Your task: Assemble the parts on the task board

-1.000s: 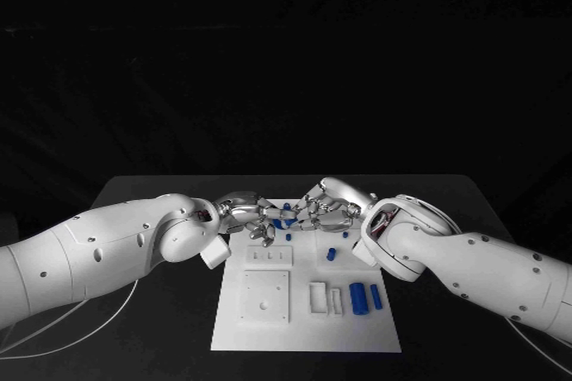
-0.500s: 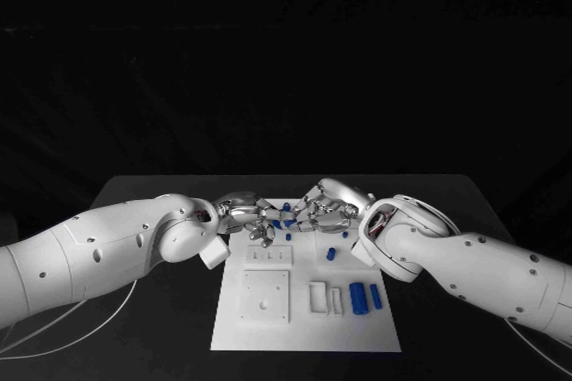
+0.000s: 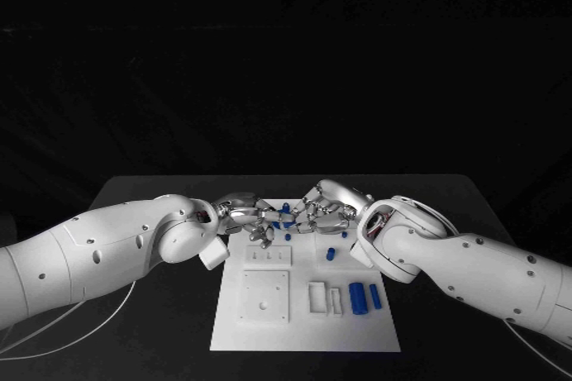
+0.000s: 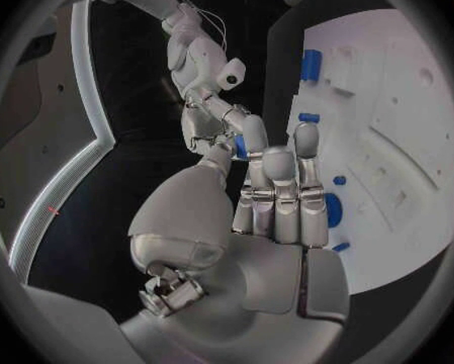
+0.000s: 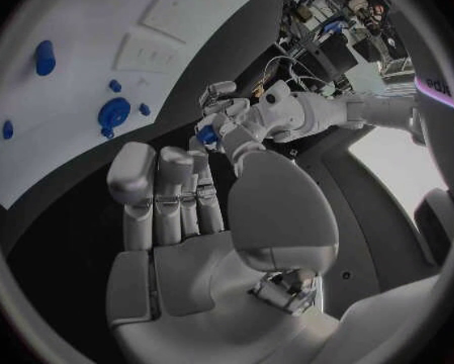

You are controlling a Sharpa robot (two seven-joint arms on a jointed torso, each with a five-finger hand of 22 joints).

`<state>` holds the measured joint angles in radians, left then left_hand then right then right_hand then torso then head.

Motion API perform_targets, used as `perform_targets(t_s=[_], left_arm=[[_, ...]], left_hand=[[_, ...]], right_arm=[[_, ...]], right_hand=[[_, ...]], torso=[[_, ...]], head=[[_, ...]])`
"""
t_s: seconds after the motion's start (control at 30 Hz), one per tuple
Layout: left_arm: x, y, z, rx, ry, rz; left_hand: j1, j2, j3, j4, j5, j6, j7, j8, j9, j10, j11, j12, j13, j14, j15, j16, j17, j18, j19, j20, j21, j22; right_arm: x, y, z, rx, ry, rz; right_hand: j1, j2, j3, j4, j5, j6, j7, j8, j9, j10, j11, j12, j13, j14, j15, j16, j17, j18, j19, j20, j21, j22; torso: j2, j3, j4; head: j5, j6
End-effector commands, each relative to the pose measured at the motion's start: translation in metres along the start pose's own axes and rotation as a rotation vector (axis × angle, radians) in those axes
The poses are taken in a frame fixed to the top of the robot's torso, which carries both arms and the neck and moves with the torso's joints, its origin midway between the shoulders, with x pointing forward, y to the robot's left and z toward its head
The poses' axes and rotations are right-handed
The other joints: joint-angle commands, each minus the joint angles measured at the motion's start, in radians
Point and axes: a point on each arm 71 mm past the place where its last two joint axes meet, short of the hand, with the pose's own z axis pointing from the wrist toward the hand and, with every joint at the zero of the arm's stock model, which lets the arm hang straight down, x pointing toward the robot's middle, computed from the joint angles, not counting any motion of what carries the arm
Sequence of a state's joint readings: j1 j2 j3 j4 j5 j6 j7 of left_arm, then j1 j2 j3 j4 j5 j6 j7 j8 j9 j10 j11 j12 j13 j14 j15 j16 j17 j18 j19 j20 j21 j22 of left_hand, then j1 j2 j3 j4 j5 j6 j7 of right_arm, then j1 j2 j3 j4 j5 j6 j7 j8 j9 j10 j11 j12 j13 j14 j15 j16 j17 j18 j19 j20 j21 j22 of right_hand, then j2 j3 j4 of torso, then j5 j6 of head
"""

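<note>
Blue, small, stubby plastic part [image 4: 241,146] sits pinched at the fingertips of the silver left hand [image 3: 245,215], over the far end of the white flat task board [image 3: 304,323] on the black desk [image 3: 143,191]. Silver right hand [image 3: 324,209] faces it closely, fingers curled in; whether it touches the piece I cannot tell. Judged light, rigid, smooth, so liable to slip or twist from metal fingertips; best taken across its sides. Two blue cylinders [image 3: 364,297] lie nearer on the board.
</note>
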<state>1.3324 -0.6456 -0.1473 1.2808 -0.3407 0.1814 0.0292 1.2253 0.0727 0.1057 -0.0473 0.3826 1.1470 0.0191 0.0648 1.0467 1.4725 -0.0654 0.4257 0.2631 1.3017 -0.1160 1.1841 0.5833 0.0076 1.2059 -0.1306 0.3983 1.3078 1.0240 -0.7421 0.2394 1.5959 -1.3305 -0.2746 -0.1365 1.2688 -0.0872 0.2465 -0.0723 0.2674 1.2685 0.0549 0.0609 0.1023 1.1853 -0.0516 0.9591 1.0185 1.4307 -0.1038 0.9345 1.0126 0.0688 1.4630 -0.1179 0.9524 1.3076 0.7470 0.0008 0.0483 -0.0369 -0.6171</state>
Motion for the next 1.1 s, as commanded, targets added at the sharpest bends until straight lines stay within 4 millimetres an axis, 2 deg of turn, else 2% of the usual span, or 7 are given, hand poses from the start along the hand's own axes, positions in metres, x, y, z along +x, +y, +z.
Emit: perform_targets(t_s=[0.03,0.4,0.6,0.87,1.1], left_arm=[[0.0078,-0.0049,0.0035,0.024,0.035,0.002],[0.0076,-0.0042,0.0036,0.018,0.032,0.002],[0.0078,-0.0040,0.0037,0.014,0.034,0.001],[0.0081,-0.0036,0.0039,0.008,0.037,0.001],[0.0082,-0.0032,0.0038,0.003,0.040,0.001]], left_hand=[[-0.001,-0.017,0.018,-0.022,0.006,0.019,-0.025,0.002,-0.005,0.011,0.002,-0.007,-0.001,-0.009,0.002,-0.001,-0.003,-0.008,-0.009,0.000,-0.007,0.019],[-0.013,-0.045,0.015,-0.013,0.028,0.015,-0.026,0.002,-0.025,0.001,0.003,-0.008,-0.001,-0.018,0.005,0.004,-0.009,-0.008,-0.015,0.004,-0.011,0.019],[-0.025,-0.051,0.011,-0.005,0.044,0.014,-0.026,0.002,-0.032,-0.004,0.003,-0.007,-0.001,-0.022,0.006,0.005,-0.012,-0.008,-0.016,0.005,-0.013,0.019],[-0.045,-0.063,0.009,0.003,0.087,0.012,-0.027,0.003,-0.033,-0.011,0.004,-0.005,0.000,-0.028,0.007,0.008,-0.017,-0.008,-0.019,0.006,-0.018,0.019],[-0.036,-0.057,0.023,-0.006,0.097,0.013,-0.026,0.004,-0.029,-0.013,0.004,-0.003,0.001,-0.031,0.007,0.012,-0.019,-0.008,-0.019,0.006,-0.019,0.019]], right_arm=[[0.0026,0.0002,0.0004,0.011,0.006,-0.009],[0.0035,-0.0013,0.0001,0.024,0.007,-0.011],[0.0037,-0.0017,0.0000,0.029,0.007,-0.014],[0.0037,-0.0022,0.0001,0.040,0.000,-0.021],[0.0036,-0.0027,0.0001,0.049,-0.008,-0.026]], right_hand=[[-0.006,0.005,0.004,0.006,0.002,0.046,-0.041,0.003,0.018,0.006,0.001,0.000,0.001,0.005,-0.002,0.004,0.002,-0.014,0.020,-0.007,0.003,0.122],[-0.009,0.003,0.006,0.007,0.006,0.047,-0.042,0.003,0.019,0.009,0.000,-0.001,0.004,0.007,-0.003,0.005,0.005,-0.014,0.021,-0.007,0.007,0.123],[-0.011,0.002,0.007,0.008,0.006,0.048,-0.042,0.003,0.020,0.010,-0.001,-0.003,0.004,0.007,-0.003,0.005,0.006,-0.014,0.021,-0.008,0.007,0.123],[-0.014,0.000,0.010,0.009,0.014,0.051,-0.044,0.004,0.022,0.013,-0.002,-0.005,0.006,0.009,-0.004,0.006,0.009,-0.015,0.022,-0.009,0.011,0.123],[-0.018,0.000,0.012,0.009,0.023,0.053,-0.045,0.003,0.024,0.018,-0.003,-0.004,0.008,0.012,-0.005,0.012,0.017,-0.015,0.023,-0.010,0.016,0.124]], torso=[[0.000,0.0001,-0.0001],[0.000,0.0008,0.0001],[0.000,0.0007,-0.0006],[0.000,0.0004,-0.0005],[0.000,-0.0003,-0.0003]], head=[[0.000,0.000],[-0.001,-0.001],[-0.002,-0.002],[-0.004,-0.002],[-0.004,-0.002]])
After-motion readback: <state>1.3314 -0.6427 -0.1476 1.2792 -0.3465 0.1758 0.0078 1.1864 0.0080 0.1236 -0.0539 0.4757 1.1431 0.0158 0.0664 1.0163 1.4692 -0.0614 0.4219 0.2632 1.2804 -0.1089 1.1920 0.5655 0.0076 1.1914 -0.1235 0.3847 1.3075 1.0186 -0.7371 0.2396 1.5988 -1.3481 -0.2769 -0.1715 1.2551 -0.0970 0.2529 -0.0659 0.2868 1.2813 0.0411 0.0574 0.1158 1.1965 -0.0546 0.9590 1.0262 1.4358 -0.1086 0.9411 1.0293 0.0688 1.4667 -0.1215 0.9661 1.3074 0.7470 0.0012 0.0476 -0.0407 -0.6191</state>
